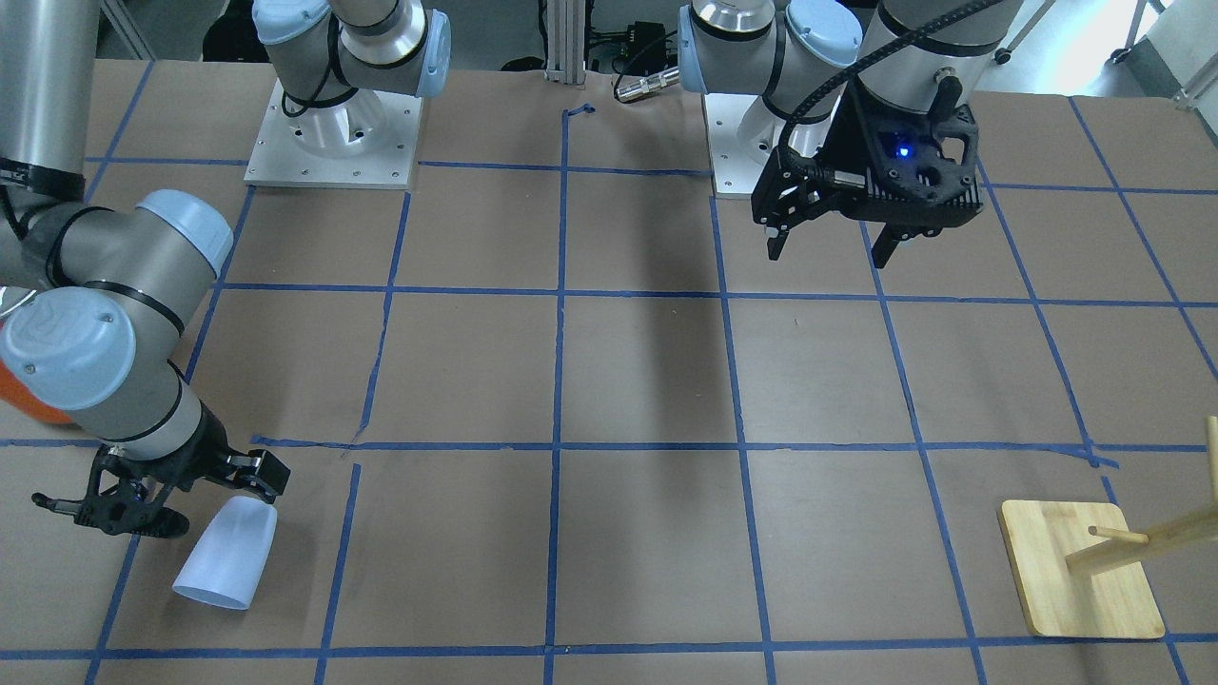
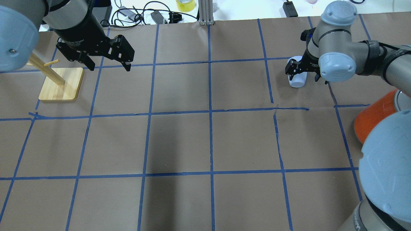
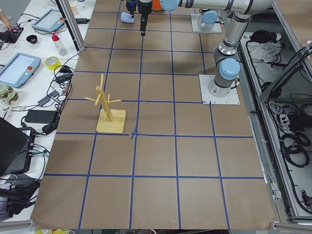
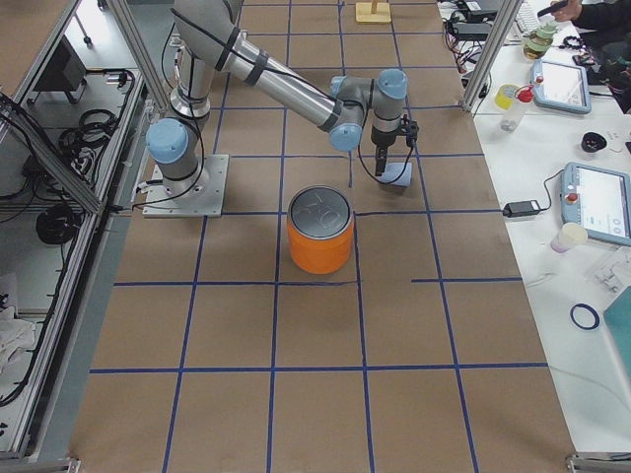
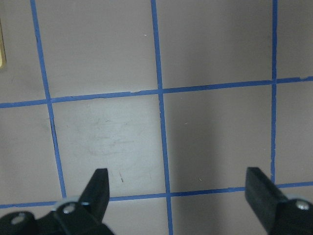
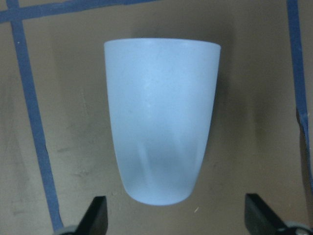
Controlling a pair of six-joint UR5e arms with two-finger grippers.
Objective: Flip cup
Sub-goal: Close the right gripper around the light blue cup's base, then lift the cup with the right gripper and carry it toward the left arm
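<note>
The pale blue-white cup (image 1: 226,557) lies on its side on the brown paper table, its rim toward the operators' side and its narrow base toward the robot. My right gripper (image 1: 166,504) is open and hovers just over the base end. In the right wrist view the cup (image 6: 161,117) lies ahead of the spread fingertips (image 6: 98,213) and nothing touches it. From overhead the cup (image 2: 297,80) is partly hidden under the right gripper (image 2: 302,73). My left gripper (image 1: 828,252) is open and empty, held high over bare table (image 5: 161,122).
A large orange can (image 4: 320,241) with a silver top stands close to the right arm, also seen overhead (image 2: 375,120). A wooden peg stand (image 2: 61,85) sits at the far left near the left gripper. Blue tape lines grid the paper.
</note>
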